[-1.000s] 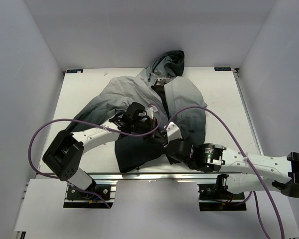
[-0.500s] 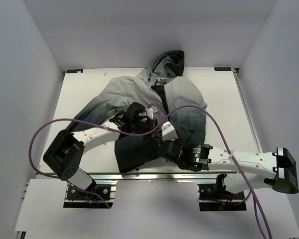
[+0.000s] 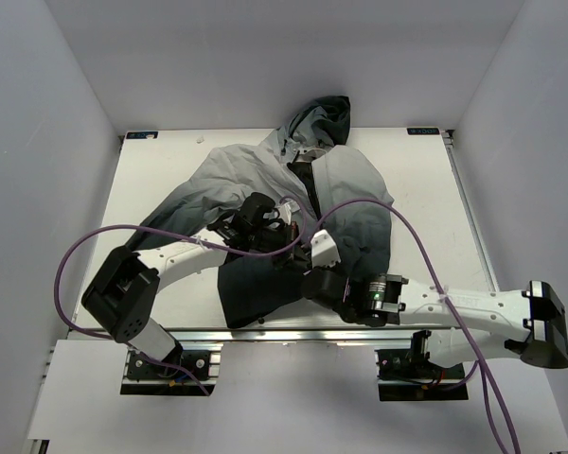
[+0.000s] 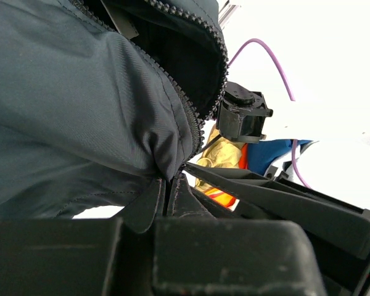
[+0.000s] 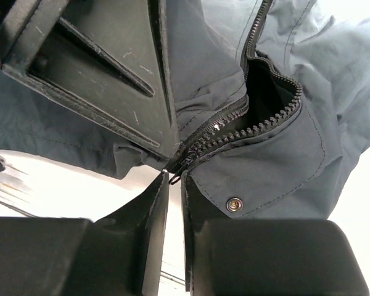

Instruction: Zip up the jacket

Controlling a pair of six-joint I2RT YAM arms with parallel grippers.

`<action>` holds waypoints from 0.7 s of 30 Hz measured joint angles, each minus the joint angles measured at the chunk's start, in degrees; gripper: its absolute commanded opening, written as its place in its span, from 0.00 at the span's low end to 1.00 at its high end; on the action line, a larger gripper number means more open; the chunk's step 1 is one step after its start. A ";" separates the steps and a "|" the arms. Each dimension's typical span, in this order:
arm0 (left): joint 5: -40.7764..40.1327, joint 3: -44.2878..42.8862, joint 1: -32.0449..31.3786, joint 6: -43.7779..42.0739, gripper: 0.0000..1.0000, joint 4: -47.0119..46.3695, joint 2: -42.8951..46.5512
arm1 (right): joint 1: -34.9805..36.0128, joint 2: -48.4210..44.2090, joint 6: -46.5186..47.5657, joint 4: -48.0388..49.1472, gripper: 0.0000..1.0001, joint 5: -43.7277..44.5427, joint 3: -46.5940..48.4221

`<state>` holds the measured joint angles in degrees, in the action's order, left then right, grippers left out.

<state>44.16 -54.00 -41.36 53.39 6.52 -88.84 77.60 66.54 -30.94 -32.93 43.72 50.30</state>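
The jacket (image 3: 265, 175) lies spread on the table, pale grey at the shoulders and black at the hem. My left gripper (image 3: 286, 244) is shut on the dark fabric at the bottom of the zipper (image 4: 194, 117), with the cloth pinched at its tips (image 4: 168, 182). My right gripper (image 3: 308, 263) comes in from the right at the same spot. In the right wrist view its jaws (image 5: 174, 180) stand almost together on the small zipper pull (image 5: 176, 175), just below the slider (image 5: 186, 158). Above the slider the two rows of teeth (image 5: 259, 126) gape apart.
A metal snap (image 5: 234, 204) sits on the hem flap beside my right finger. Purple cables (image 3: 85, 248) loop over both arms. White walls surround the table (image 3: 435, 180), and its near edge rail (image 3: 293, 331) runs just below the hem.
My right arm has slid left toward the hem and its jaws have narrowed onto the zipper pull. The left gripper has stayed shut on the fabric.
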 measured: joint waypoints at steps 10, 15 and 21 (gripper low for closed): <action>-0.39 -2.05 0.00 -4.02 0.00 4.24 0.00 | -0.02 -4.83 1.27 0.98 0.00 -1.27 -1.36; -0.94 -3.08 0.00 -6.23 0.00 5.99 0.00 | -0.72 -4.70 1.57 1.57 0.00 -1.31 -1.36; -1.29 -3.08 0.02 -7.52 0.00 6.99 0.00 | -1.09 -4.11 3.56 3.56 0.07 -2.51 -2.14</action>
<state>42.87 -57.08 -41.34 45.87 13.52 -88.84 76.51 62.43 -27.38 -29.36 41.21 48.16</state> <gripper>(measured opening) 0.034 0.031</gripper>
